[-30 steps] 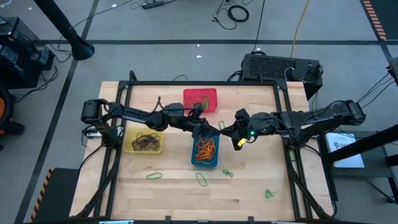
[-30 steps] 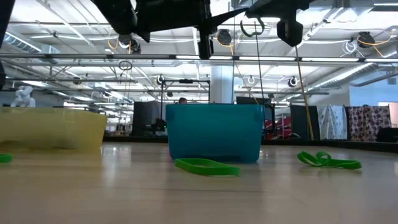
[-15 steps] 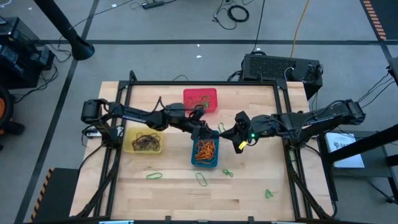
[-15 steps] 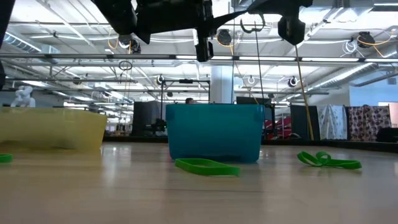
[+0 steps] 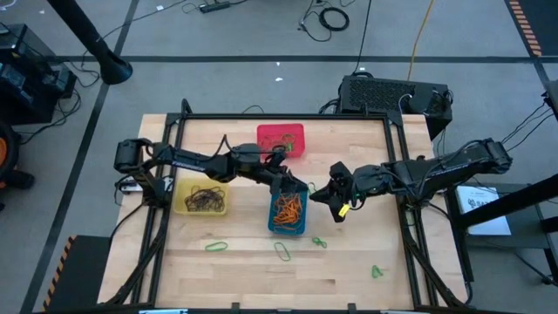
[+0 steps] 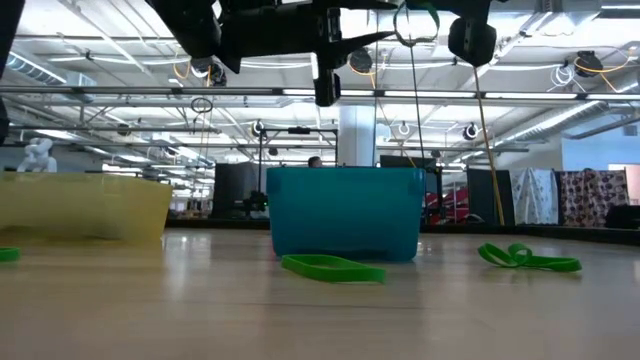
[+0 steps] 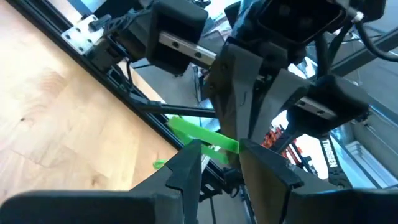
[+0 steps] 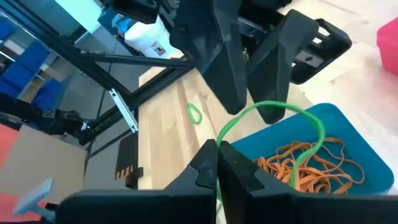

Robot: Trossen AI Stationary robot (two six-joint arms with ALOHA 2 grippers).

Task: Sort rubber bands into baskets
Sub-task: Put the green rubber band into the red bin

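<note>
Wooden table (image 5: 349,262) — red basket (image 5: 281,139), yellow basket (image 5: 200,198), blue basket (image 5: 288,212) on it — loose green rubber bands (image 5: 283,250) near front edge.

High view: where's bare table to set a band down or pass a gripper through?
Free: the wood right of the red basket, and the front left corner below the yellow basket. Crowded: around the blue basket, where the left gripper and right gripper meet, and the front strip with loose green bands.
</note>
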